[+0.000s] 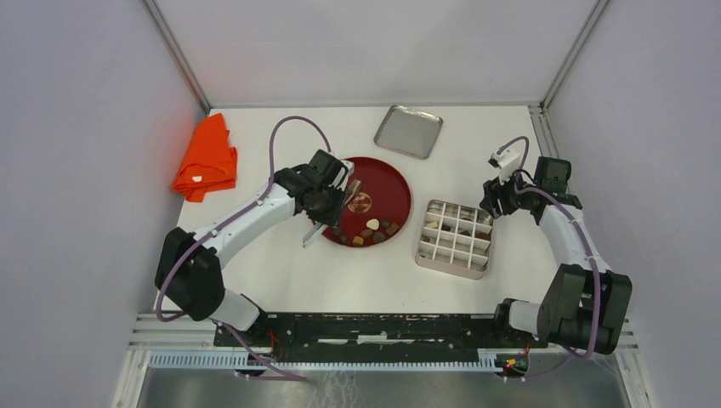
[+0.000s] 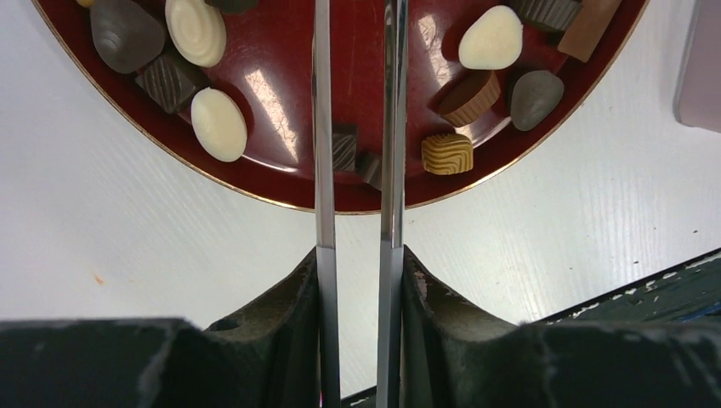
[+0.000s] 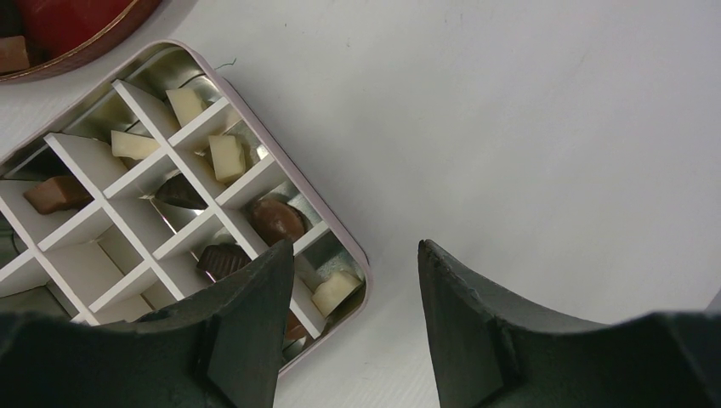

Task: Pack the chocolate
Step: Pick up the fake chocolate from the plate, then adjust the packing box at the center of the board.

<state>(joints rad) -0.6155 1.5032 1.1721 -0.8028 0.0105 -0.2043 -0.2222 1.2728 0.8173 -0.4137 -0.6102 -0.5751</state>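
The chocolate [image 2: 218, 125], bite-size pieces in dark brown, tan and cream, lies bunched along one edge of the red plate [image 2: 281, 102], with more already sitting in the divided box [image 1: 453, 239] just right of the plate. The left gripper [image 2: 357, 255] clamps a pair of tweezers [image 2: 322, 127], its 2 blades slightly apart over the plate, tips out of view. The right gripper [image 3: 355, 251] hangs spread and empty on the box's side away from the plate. The pieces look light, hard and glossy, apt to skid or scuff. Flat opposite sides offer the surest hold, since domed ones may squirt free. Neighbours crowd close. A metal lid [image 1: 408, 131] lies behind the plate, an orange cloth [image 1: 207, 159] well to its left.
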